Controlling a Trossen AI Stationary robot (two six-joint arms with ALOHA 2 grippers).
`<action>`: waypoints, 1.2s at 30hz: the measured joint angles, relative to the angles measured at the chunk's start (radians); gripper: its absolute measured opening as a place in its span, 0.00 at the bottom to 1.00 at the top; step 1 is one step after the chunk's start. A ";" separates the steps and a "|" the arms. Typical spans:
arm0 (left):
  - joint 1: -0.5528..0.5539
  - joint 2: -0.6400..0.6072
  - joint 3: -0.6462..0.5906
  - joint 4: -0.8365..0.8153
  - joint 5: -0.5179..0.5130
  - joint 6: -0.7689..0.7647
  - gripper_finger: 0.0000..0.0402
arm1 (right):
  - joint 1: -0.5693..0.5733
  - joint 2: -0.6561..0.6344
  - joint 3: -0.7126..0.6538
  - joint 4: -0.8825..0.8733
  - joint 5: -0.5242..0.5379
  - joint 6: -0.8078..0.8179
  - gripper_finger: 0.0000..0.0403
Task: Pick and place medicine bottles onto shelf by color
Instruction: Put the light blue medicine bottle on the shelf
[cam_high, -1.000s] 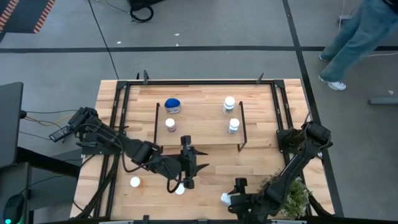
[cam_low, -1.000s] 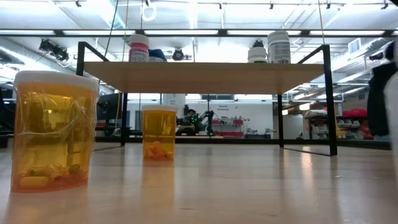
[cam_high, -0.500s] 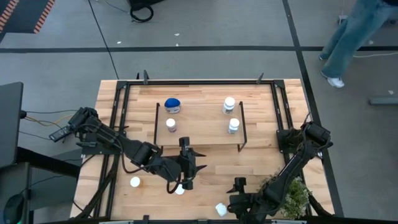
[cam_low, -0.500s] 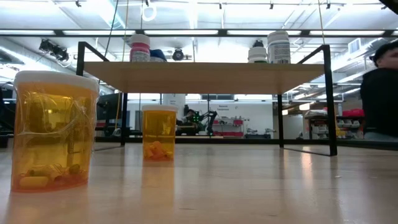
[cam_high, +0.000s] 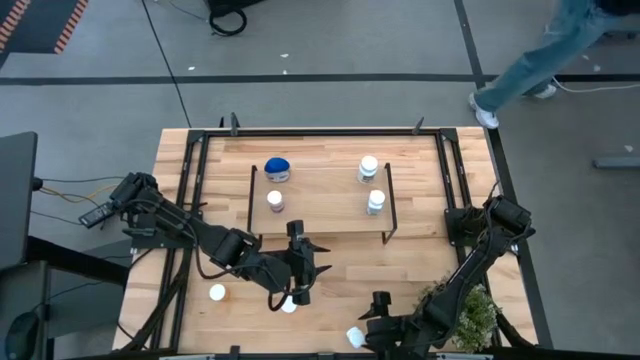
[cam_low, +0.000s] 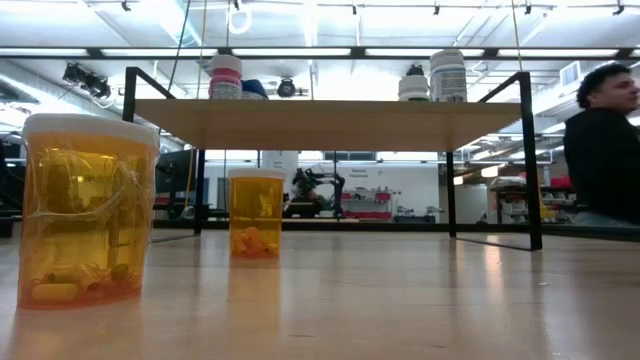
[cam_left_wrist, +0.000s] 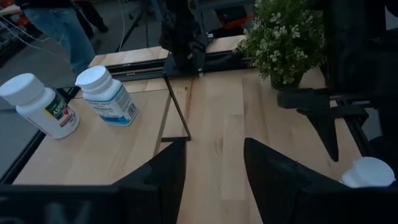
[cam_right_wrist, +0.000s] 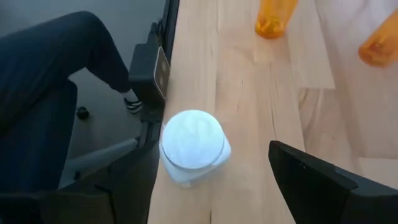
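Observation:
On the shelf (cam_high: 318, 190) stand a blue bottle (cam_high: 277, 169), a purplish one (cam_high: 274, 200) and two white ones (cam_high: 369, 167) (cam_high: 375, 202). Two orange bottles (cam_low: 88, 210) (cam_low: 256, 213) stand on the table in front of it. A white bottle (cam_right_wrist: 193, 146) sits by the table's near edge, cap toward the wrist camera. My right gripper (cam_high: 372, 318) is open just right of it, a finger (cam_right_wrist: 323, 180) off to each side, apart from it. My left gripper (cam_high: 297, 268) hangs open above the table before the shelf, nothing between its fingers (cam_left_wrist: 168, 177).
A bushy green plant (cam_high: 468, 312) stands at the near right corner beside my right arm. Black frame rails (cam_high: 190, 200) run along the table's sides. A person (cam_low: 605, 140) moves past beyond the table's far right.
The white bottle has shifted from right beside my right gripper's fingers toward the table's near edge and now keeps still. My right gripper has tipped a little. The person beyond the far right corner has walked on.

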 joint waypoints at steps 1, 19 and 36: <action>0.000 0.000 0.000 0.000 0.000 -0.002 0.41 | 0.000 0.000 0.000 0.005 0.005 -0.006 0.78; -0.005 0.000 0.000 0.001 0.000 -0.004 0.40 | -0.011 0.002 -0.008 0.055 -0.036 -0.131 0.78; -0.005 0.000 0.000 -0.005 0.000 -0.024 0.40 | -0.038 0.004 -0.008 0.055 -0.132 -0.276 0.77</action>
